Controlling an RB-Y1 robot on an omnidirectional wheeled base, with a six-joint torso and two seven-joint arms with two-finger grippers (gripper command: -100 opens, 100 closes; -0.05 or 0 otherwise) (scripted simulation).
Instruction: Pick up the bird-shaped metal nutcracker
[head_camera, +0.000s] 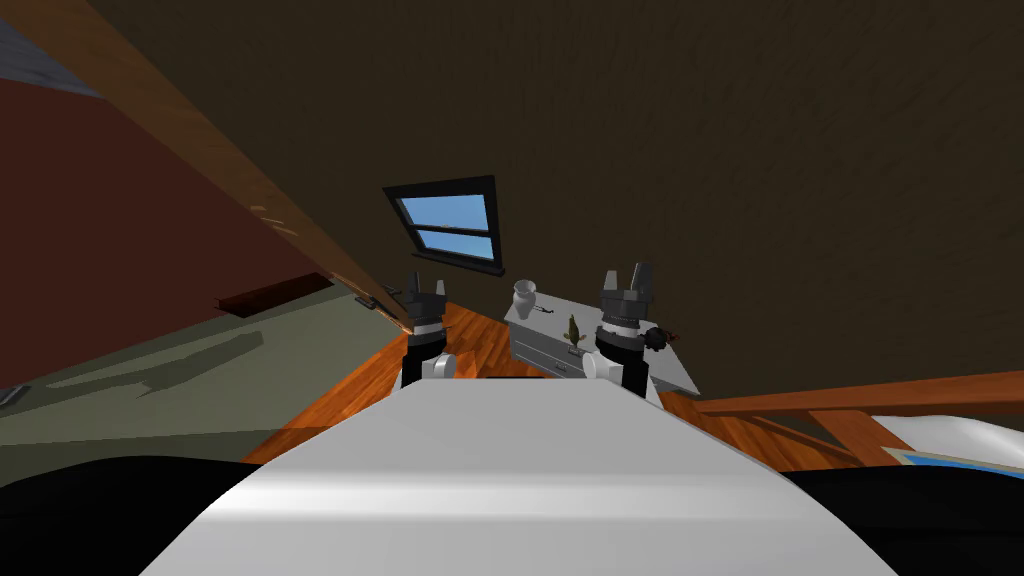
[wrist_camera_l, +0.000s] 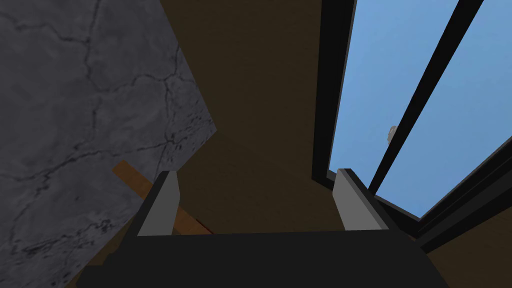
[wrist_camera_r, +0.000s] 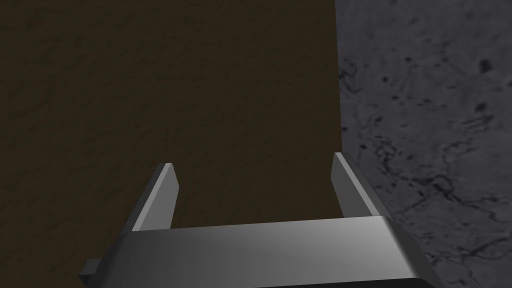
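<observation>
A white vase (head_camera: 524, 297) stands at the far left of the grey desk (head_camera: 535, 350). The bird-shaped nutcracker (head_camera: 573, 330) stands nearer, just left of my right gripper (head_camera: 627, 272). It and my left gripper (head_camera: 426, 282) gape wide, empty.

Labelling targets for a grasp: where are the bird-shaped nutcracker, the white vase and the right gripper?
bird-shaped nutcracker (head_camera: 573, 330): head view, its upright body.
white vase (head_camera: 524, 298): head view, its belly.
right gripper (head_camera: 627, 274): head view, midway between its fingertips.
</observation>
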